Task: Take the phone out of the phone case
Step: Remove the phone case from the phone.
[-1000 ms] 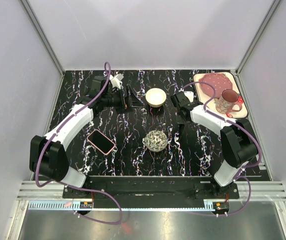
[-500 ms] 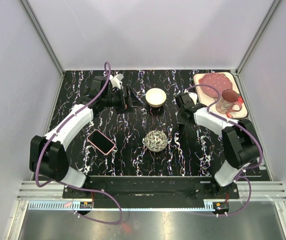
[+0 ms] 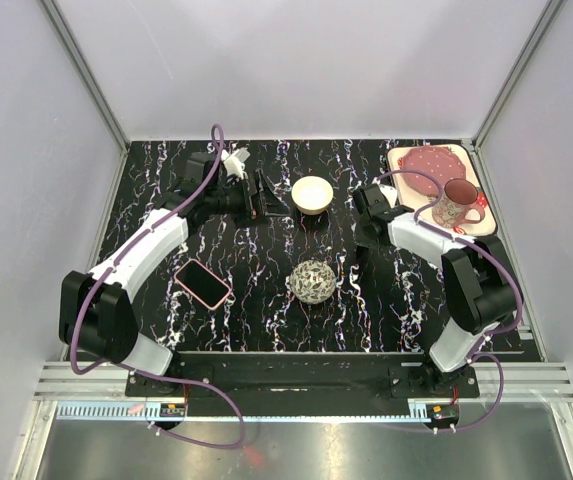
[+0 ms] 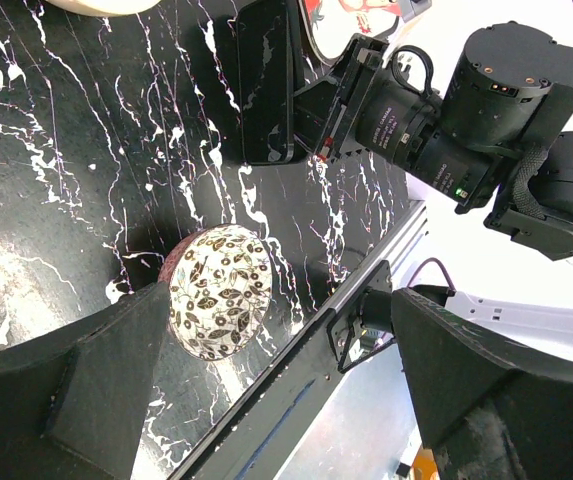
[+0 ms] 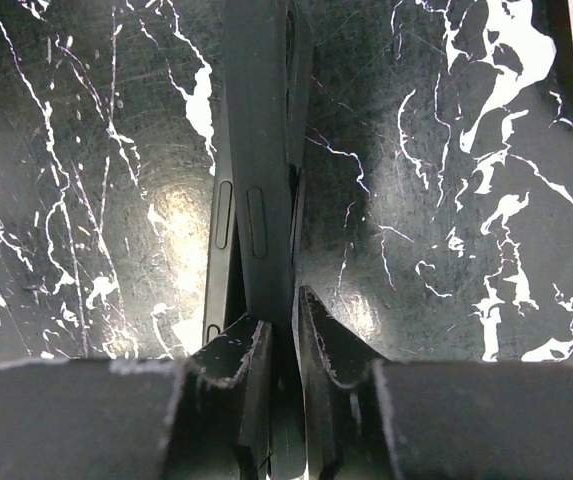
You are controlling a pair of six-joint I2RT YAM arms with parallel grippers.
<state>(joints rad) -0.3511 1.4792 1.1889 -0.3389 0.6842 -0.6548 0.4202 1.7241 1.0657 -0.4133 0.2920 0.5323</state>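
Note:
A dark phone in its dark case stands on its long edge on the black marbled table. My right gripper is shut on its near end. Two thin layers with side buttons show there, slightly apart on the left. In the top view the phone is a thin dark sliver below the right gripper. The left wrist view shows it held by the right arm. My left gripper is open and empty left of the cream bowl, its fingers spread wide.
A flat phone-shaped slab with a pink rim lies left of centre. A leaf-patterned ball sits mid-table, a cream bowl behind it. A tray with a pink plate and a mug stands at the back right.
My right wrist has shifted slightly to the right, still gripping the dark phone. The left arm has barely moved.

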